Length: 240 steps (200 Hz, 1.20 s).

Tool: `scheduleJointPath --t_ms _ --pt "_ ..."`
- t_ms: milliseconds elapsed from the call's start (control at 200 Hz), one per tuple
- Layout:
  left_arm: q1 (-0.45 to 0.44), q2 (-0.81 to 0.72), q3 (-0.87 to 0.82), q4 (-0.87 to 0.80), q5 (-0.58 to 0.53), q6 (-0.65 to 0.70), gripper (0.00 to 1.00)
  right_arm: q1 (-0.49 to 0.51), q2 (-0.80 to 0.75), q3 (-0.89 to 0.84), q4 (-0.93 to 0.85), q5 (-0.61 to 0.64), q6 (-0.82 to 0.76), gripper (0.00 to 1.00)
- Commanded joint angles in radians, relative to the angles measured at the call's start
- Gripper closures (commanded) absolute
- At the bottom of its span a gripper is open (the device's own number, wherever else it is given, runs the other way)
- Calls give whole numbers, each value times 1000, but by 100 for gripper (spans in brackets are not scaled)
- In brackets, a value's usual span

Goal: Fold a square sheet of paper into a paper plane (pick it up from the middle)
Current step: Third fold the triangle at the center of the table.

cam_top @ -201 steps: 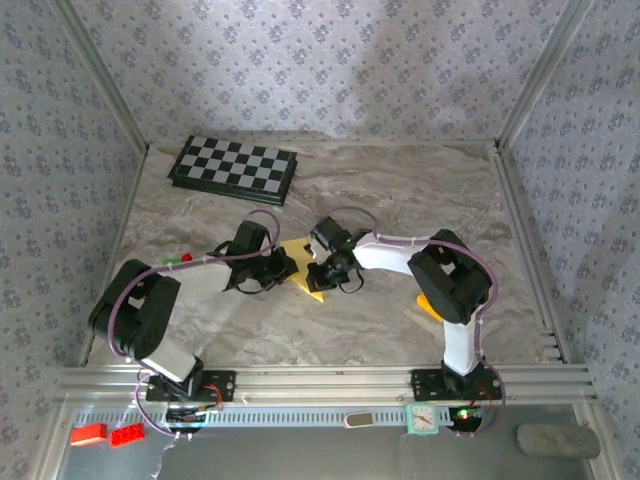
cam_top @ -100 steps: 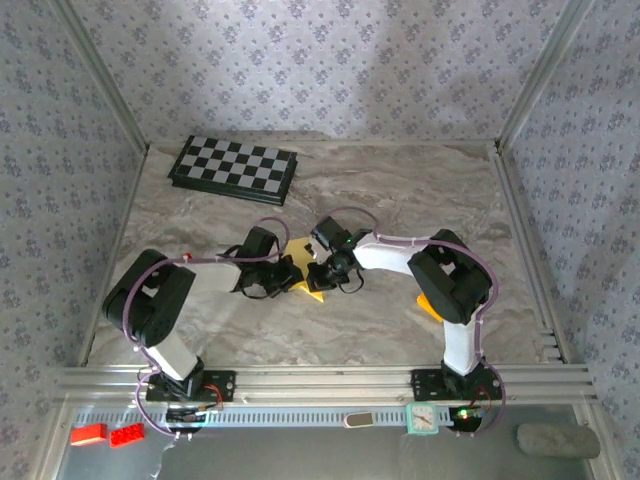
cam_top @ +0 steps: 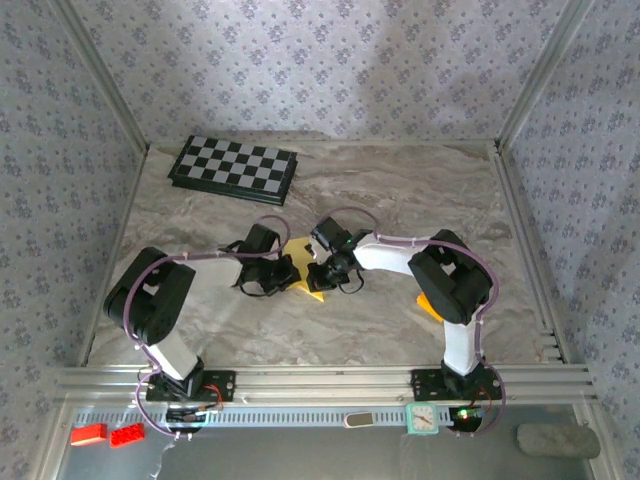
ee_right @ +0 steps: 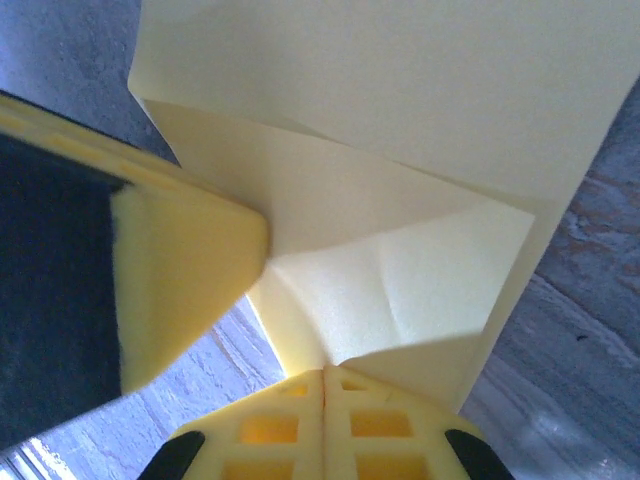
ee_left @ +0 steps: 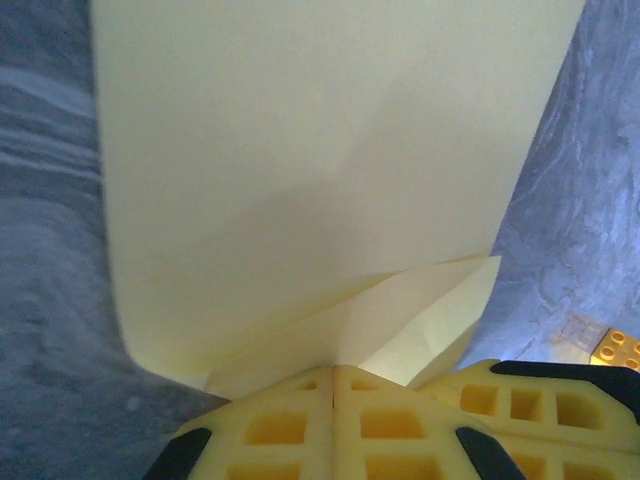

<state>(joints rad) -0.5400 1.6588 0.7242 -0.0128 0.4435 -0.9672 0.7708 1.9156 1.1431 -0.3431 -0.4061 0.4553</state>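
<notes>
We judge the folding to be midway. The sheet of paper (cam_top: 299, 248) is no longer a flat square, since it shows creases and a turned-in flap. It is not yet a narrow dart either. It sits near the middle of the counter (cam_top: 400, 190), between the two arms and well apart from the checkerboard (cam_top: 233, 168) in the far left corner. We cannot tell whether it is lifted clear of the counter or rests on it.

The left tool (ee_left: 333, 372) has its fingers pressed together, with the lower edge of the paper nipped in the seam between them. A folded corner lies just above the pinch. The right tool (ee_right: 325, 372) is likewise clamped tight on the paper, at the foot of a creased triangular flap. In the right wrist view a yellow pad (ee_right: 180, 290), which we take to belong to the left tool, comes in from the left just beside that flap. We cannot say whether it touches the paper.

Because both grips sit so close together on one thin sheet, we think the next move calls for shared, gentle motion. One tool should hold as an anchor while the other carries its edge over toward the crease. The fold should then be pressed flat. If the two pull apart, the paper could tear or slip out.
</notes>
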Motion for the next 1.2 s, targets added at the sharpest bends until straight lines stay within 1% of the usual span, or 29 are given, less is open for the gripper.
scheduleJointPath --t_ms 0,210,325,455,595,710,870,950,1025,1194 --pt "63 16 9 -116 -94 79 97 -7 48 -60 -142 138 -23 98" --pt "144 31 50 -189 -98 165 98 -8 49 -61 -139 138 -17 98" --pt "150 -7 112 -249 -109 195 98 -6 44 -53 -134 128 -14 98" --pt "134 -74 154 -276 -90 183 98 -4 43 -40 -137 122 -19 98" --pt "91 -111 130 -219 -41 124 96 -8 46 -29 -130 107 -31 98" --pt "52 -85 106 -150 3 80 96 -11 49 -19 -124 92 -43 98" --pt "25 -5 132 -145 21 83 96 -15 48 -16 -104 63 -57 97" --pt "21 29 151 -176 7 94 97 -18 44 -14 -96 51 -60 97" --pt "16 41 146 -214 -54 96 98 -21 34 -10 -91 38 -56 97" --pt "15 55 103 -224 -101 83 100 -25 -25 29 -76 -22 -33 96"
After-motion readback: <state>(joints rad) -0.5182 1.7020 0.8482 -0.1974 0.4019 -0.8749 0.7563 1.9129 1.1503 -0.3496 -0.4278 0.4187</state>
